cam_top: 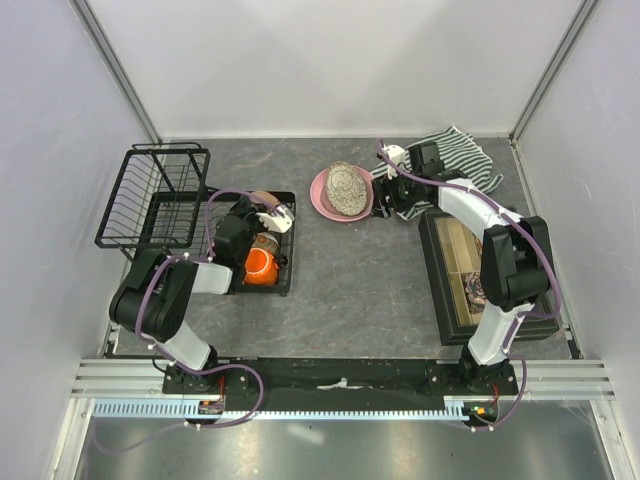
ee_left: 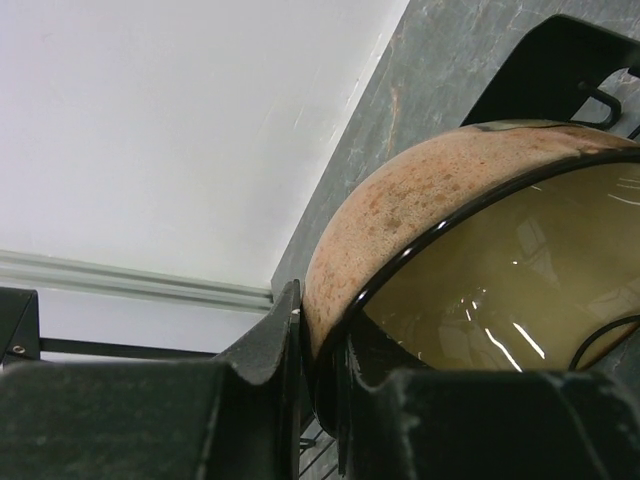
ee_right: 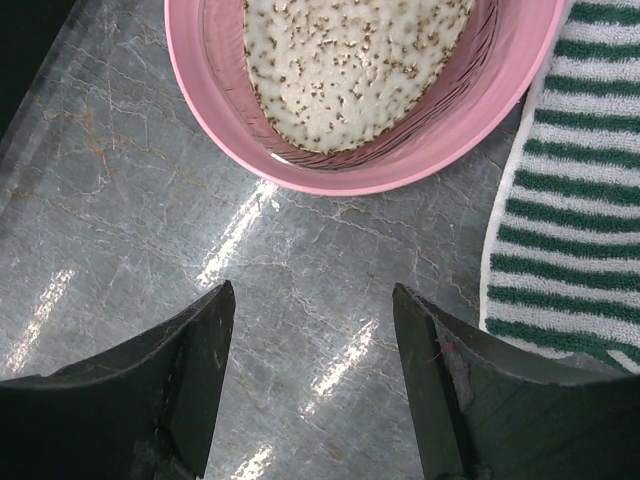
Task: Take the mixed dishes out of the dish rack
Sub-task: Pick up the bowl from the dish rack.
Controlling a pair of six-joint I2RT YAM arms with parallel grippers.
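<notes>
From above, the left arm's wrist and cable cover much of the flat tray of the black wire dish rack [cam_top: 288, 272]; what lies under them cannot be read, and the glossy orange mug [cam_top: 260, 266] shows only partly. In the left wrist view the speckled tan-brown bowl [ee_left: 420, 210] runs off the right edge, its lower rim hidden behind the dark, blurred fingers [ee_left: 260, 370] of the left gripper [ee_left: 320, 335]. The right wrist view's top edge cuts the pink round plate [ee_right: 400, 165] and the speckled cream oval dish [ee_right: 350, 60] in it; the green-striped cloth [ee_right: 570, 200] runs off the right edge. The right arm crosses the dark compartmented box [cam_top: 432, 280], its contents too small to tell
</notes>
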